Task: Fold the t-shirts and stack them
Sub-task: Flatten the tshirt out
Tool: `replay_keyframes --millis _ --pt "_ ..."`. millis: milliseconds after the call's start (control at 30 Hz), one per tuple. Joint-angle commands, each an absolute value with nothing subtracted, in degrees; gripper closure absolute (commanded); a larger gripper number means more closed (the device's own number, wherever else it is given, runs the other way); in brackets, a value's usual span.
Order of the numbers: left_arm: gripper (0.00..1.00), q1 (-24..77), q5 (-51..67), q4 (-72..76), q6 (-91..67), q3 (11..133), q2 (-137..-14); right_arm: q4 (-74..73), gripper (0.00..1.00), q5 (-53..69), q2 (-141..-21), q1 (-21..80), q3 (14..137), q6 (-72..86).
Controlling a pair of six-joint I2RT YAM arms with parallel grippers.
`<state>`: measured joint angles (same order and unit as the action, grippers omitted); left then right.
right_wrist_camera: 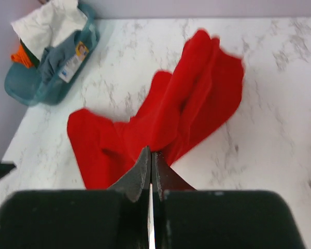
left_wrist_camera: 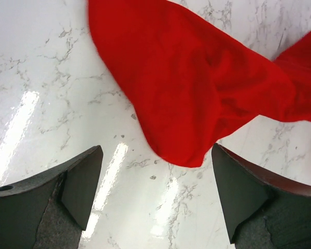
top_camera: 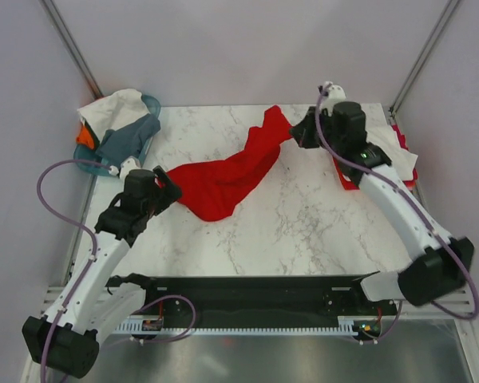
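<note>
A bright red t-shirt (top_camera: pixel 223 179) hangs bunched and stretched across the table from far right to middle left. My right gripper (top_camera: pixel 297 132) is shut on its far end and holds it up; in the right wrist view the fingertips (right_wrist_camera: pixel 151 153) pinch red cloth (right_wrist_camera: pixel 186 109). My left gripper (top_camera: pixel 169 182) is open and empty, well above the table at the shirt's near left end. In the left wrist view the red cloth (left_wrist_camera: pixel 197 88) reaches down between the spread fingers (left_wrist_camera: pixel 85 181) without touching them.
A teal basket (top_camera: pixel 148 102) at the far left corner holds a white tee (top_camera: pixel 112 108), a grey one (top_camera: pixel 132 132) and an orange one (top_camera: pixel 84 136). White and red folded cloth (top_camera: pixel 405 152) lies at the right edge under my right arm.
</note>
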<state>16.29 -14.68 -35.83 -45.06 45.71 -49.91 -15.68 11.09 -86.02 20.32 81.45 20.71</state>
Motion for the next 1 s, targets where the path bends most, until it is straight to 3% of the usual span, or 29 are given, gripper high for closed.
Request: replay_keyframes --millis 0,200,233,267,333,400,967 --pt "0.07 16.08 -14.07 -33.58 -44.21 45.89 -48.78 -17.14 1.00 4.86 -69.95 21.71 61.62 21.52" --pt "0.07 16.08 -9.76 -28.84 -45.35 39.22 -49.83 -16.78 0.97 -2.63 -45.05 21.71 33.80 27.67" --pt "0.07 16.08 -8.19 -26.74 -46.05 38.68 -50.36 -17.14 0.84 -2.90 -43.17 21.71 32.01 28.38" --pt "0.07 16.08 -7.56 -25.24 -46.40 38.24 -51.23 -17.49 0.80 -2.81 -41.59 21.71 29.38 29.08" --pt "0.07 16.08 -6.16 -23.13 -47.46 37.88 -54.65 -17.67 0.45 -1.85 -38.42 21.71 27.87 30.05" --pt "0.08 16.08 -5.89 -21.62 -47.90 39.45 -59.38 -17.75 0.31 -2.45 -37.79 21.71 27.25 30.15" --pt "0.07 16.17 -10.19 -18.81 -44.91 57.21 -81.64 -14.50 0.36 -22.22 -76.45 20.83 47.45 28.92"
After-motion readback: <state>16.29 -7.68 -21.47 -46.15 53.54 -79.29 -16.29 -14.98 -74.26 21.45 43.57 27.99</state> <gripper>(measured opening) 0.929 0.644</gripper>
